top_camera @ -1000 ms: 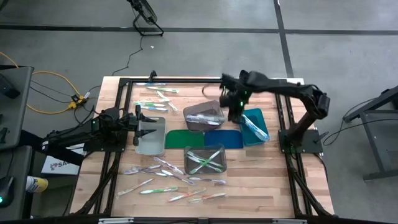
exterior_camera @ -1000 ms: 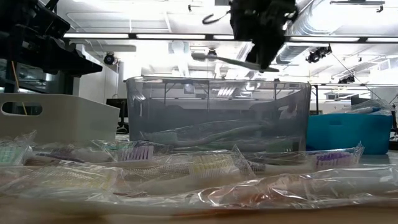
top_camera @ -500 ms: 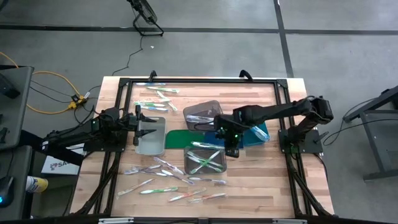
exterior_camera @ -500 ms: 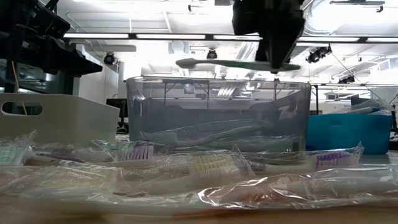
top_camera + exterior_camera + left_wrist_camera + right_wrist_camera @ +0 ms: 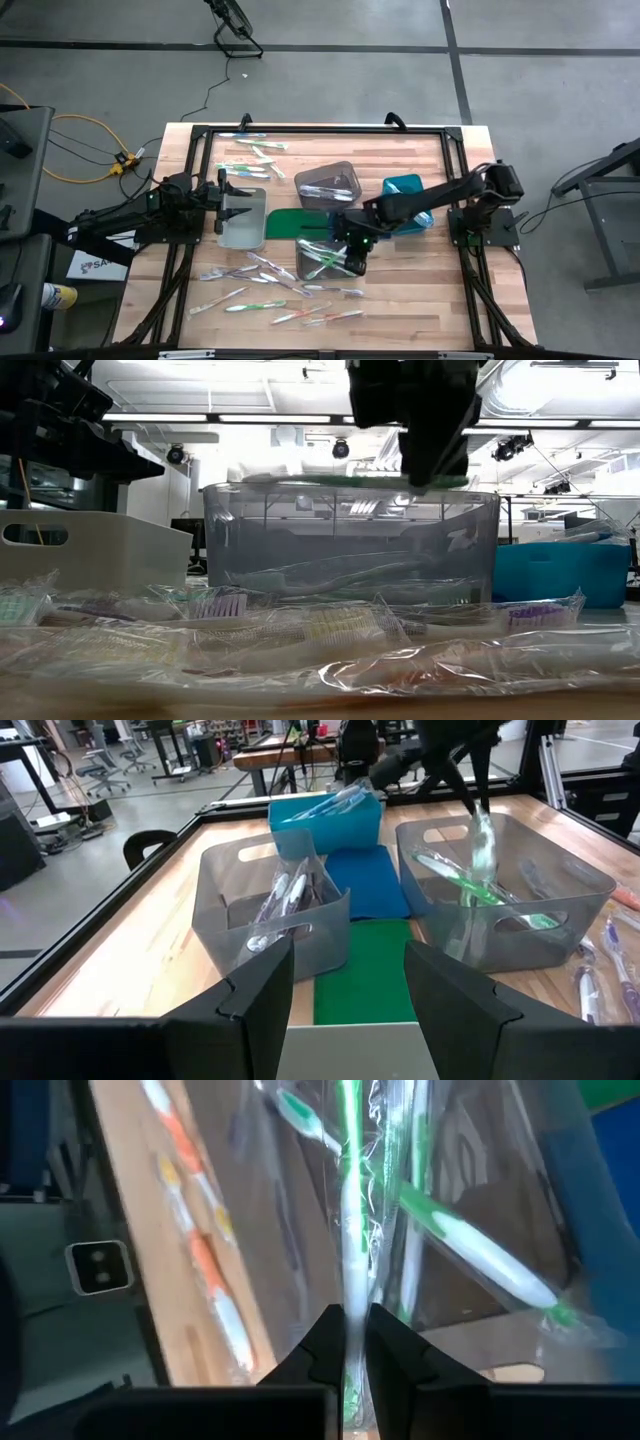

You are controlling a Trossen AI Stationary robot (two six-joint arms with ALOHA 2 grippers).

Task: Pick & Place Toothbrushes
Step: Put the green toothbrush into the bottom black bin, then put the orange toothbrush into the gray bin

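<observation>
A wooden table [image 5: 420,300] is framed by black rails. On it are set a white bin [image 5: 243,222], two clear bins [image 5: 328,183] [image 5: 310,262], a teal bin [image 5: 400,187], and green [image 5: 284,222] and blue [image 5: 372,222] mats (side by side). Loose toothbrushes [image 5: 270,295] are scattered along the near edge, more [image 5: 252,158] at the far left.

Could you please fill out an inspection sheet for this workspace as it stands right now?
Surface: wooden table inside a black frame.
Job's things: loose toothbrushes along the near edge, more at the far left; green ones in the clear bin.
Clutter: green mat, teal bin, grey bin, white bin.
Grippers: right gripper over the clear bin, shut on a wrapped green toothbrush; left gripper open over the white bin.
Cables: yellow cable on the floor, left.
Surroundings: grey floor; chairs beyond.
</observation>
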